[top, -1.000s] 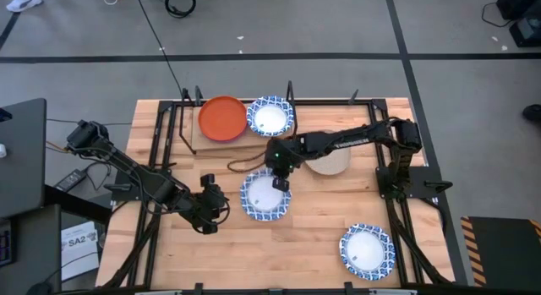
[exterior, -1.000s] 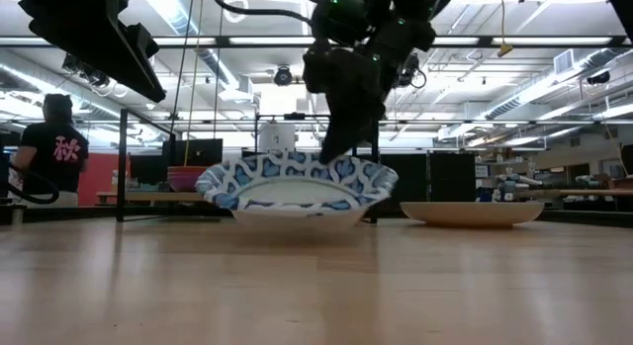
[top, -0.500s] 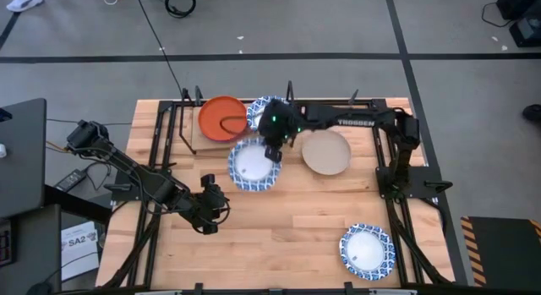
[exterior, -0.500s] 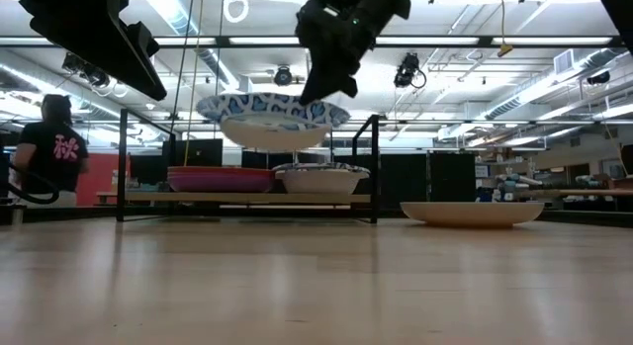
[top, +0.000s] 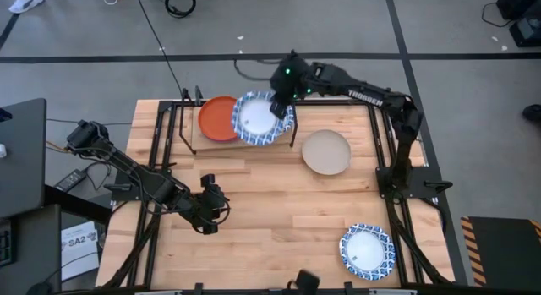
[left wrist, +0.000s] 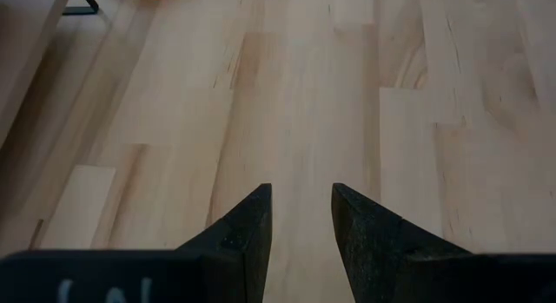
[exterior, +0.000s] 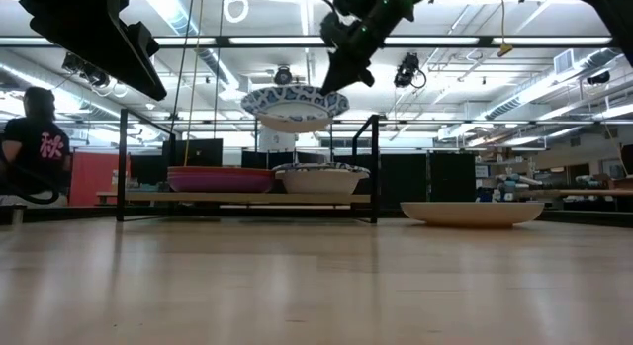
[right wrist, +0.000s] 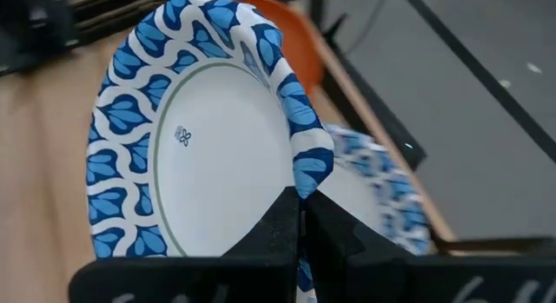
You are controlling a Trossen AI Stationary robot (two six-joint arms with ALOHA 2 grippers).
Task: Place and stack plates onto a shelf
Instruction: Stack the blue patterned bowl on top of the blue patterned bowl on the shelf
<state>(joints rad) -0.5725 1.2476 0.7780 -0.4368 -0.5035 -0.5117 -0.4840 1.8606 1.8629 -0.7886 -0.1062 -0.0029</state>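
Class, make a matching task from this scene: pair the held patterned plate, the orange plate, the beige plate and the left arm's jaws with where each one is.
Things:
1. held patterned plate
2. orange plate
3. beige plate
4. left gripper

Places:
A. bare table, beside the shelf
B. resting on the shelf
C. open over bare wood
D. in the air, clamped by the right gripper

Pairs: 1-D, 2-B, 3-A, 4-C

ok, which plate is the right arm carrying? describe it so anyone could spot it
Start at the black-framed wooden shelf along the table's far edge. Above its right half hangs a round blue-and-white patterned plate, pinched at its rim by the right end effector. It alone is airborne.
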